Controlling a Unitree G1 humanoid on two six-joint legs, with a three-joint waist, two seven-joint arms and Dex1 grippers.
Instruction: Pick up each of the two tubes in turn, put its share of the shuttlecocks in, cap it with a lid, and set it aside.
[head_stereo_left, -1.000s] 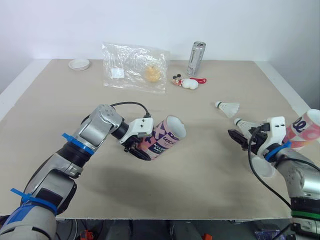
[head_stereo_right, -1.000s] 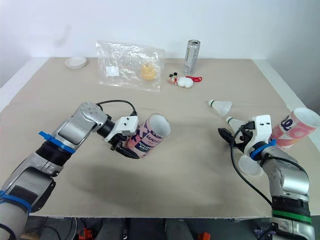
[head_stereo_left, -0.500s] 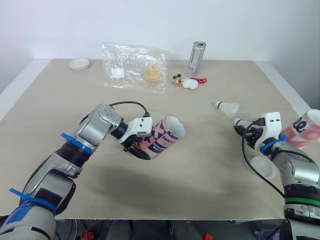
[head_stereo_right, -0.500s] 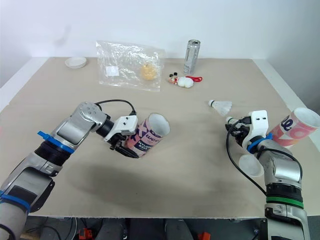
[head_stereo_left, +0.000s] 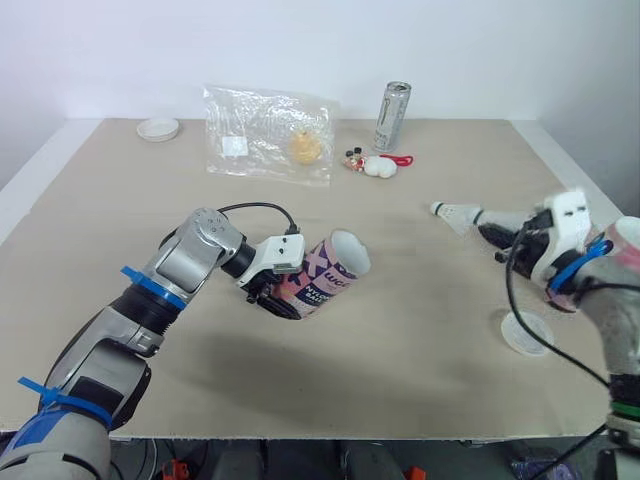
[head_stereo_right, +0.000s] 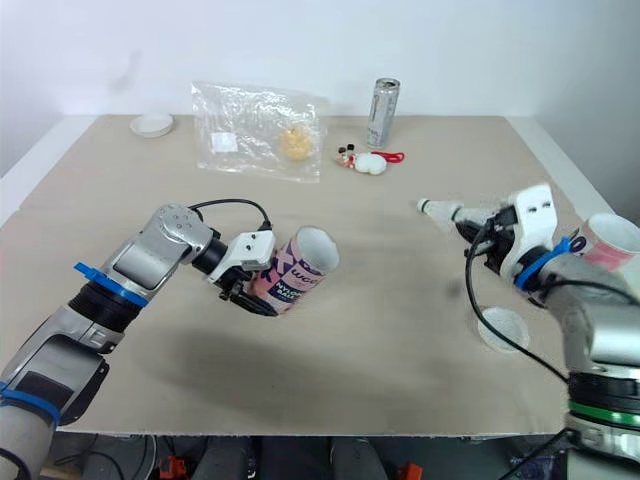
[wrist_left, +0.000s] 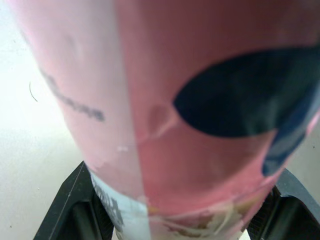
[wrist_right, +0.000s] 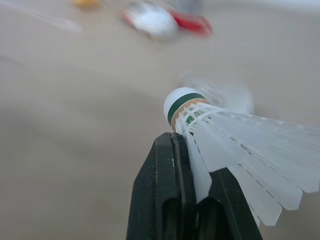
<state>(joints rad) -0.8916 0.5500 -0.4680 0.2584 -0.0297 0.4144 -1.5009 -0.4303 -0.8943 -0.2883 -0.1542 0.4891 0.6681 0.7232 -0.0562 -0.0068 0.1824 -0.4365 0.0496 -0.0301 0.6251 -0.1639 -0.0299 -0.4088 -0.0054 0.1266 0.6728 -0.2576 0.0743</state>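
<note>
Loading step: your right pincer (head_stereo_left: 497, 235) pinched a shuttlecock (wrist_right: 220, 140).
Left pincer (head_stereo_left: 283, 300) clamped the tilted tube (head_stereo_left: 328, 278); next move likely needed cork-first aim at its mouth.

Both arms are grey metal with round joints. The left arm (head_stereo_left: 112, 338) has two blue bands (head_stereo_left: 150, 286). The right arm (head_stereo_left: 618, 330) has one blue band (head_stereo_left: 574, 271) and a green ring (head_stereo_left: 626, 408). Each wrist has a white block (head_stereo_left: 281, 251) with a black cable (head_stereo_left: 256, 208) looping out. The left claw (head_stereo_left: 285, 301) and the right claw (head_stereo_left: 495, 236) have black fingers (wrist_right: 162, 190)
</note>
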